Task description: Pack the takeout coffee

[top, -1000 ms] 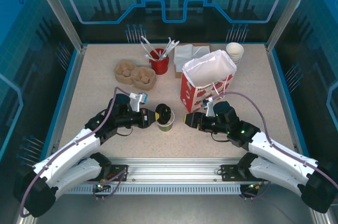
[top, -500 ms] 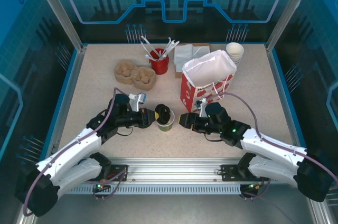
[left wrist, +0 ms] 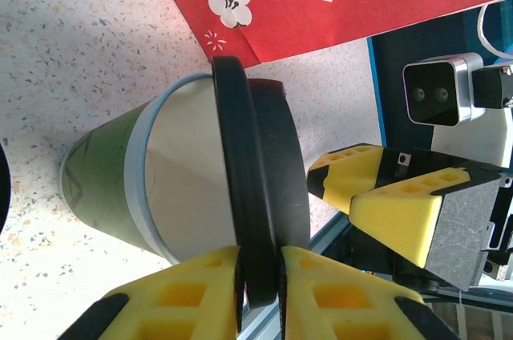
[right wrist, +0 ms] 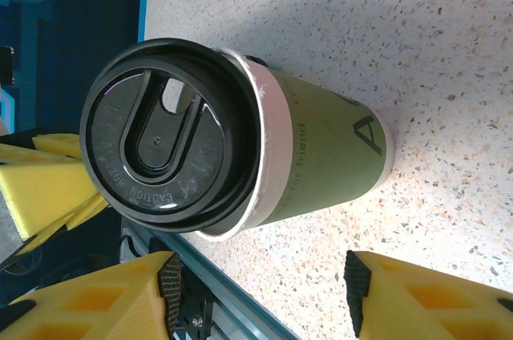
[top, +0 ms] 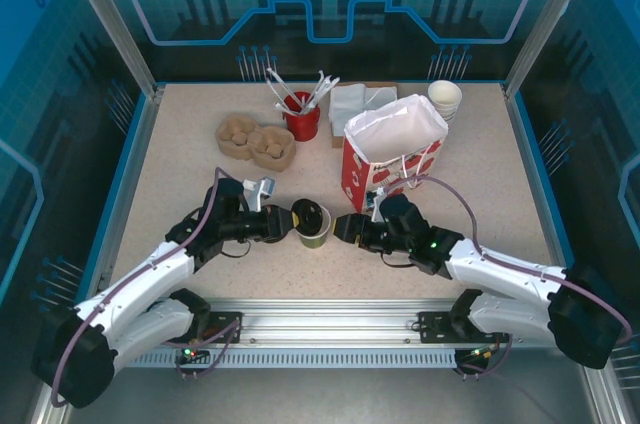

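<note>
the takeout coffee (top: 314,231) stands near the front of the speckled tabletop (top: 480,184), the left claw (top: 296,223) at its black lid (top: 309,214) and the right claw (top: 338,228) just beside the cup on the other side; a red paper bag (top: 395,159) stands open behind, a cardboard cup tray (top: 256,140) farther left.

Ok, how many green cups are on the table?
1: the cup at front centre, front-left of the bag. More could be hidden behind the bag.
</note>
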{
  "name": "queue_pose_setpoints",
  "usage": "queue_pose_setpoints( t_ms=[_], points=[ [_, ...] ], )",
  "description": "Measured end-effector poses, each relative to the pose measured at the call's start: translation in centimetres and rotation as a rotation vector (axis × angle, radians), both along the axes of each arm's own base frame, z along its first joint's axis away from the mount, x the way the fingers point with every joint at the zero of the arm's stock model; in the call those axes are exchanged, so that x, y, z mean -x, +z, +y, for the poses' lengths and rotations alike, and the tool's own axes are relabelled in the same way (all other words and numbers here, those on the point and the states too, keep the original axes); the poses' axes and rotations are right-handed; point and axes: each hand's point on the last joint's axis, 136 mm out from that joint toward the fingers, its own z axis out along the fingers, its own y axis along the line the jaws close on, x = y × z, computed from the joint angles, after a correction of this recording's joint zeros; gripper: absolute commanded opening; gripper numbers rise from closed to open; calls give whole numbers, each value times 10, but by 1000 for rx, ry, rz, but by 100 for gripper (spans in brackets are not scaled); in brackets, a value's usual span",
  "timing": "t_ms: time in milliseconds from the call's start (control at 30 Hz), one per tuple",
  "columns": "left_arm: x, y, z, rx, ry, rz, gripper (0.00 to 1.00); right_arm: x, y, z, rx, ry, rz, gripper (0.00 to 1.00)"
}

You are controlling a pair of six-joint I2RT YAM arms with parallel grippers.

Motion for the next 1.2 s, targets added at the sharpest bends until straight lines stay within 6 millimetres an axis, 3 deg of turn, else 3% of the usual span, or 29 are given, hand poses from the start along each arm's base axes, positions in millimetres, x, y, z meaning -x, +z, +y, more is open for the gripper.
queue_pose_setpoints(
  t_ms=[433, 867, 1200],
  points=[
    [1, -13, -1, -2, -12, 38, 27, -13, 14, 13, -20, 3, -29, 62],
    [3, -18, -1, -4, -21, 50, 30, -16, 5, 17, 5, 6, -11, 64],
    [9, -21, -2, -8, -43, 66, 41, -21, 14, 23, 4, 17, -35, 65]
  ],
)
